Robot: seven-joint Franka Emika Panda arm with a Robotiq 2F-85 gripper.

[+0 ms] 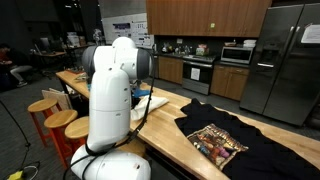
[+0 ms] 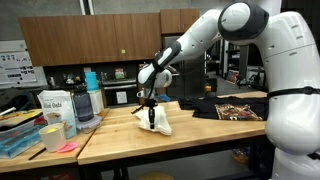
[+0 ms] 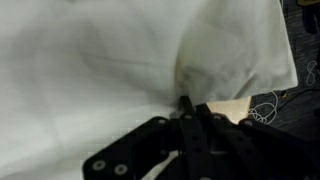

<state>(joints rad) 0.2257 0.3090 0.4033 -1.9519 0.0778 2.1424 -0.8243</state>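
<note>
- You're pinching the crumpled white cloth (image 2: 160, 124), with the fingers (image 3: 190, 118) closing tight on a raised fold.
- The grasp is made, but most of it is lying on the wooden tabletop (image 2: 200, 135) near the black printed T-shirt (image 2: 235, 108), not yet lifted.

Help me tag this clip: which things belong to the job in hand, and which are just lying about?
In hand: gripper, pinching the white cloth on the wooden table.
Lying about: black T-shirt, containers, stools.
</note>
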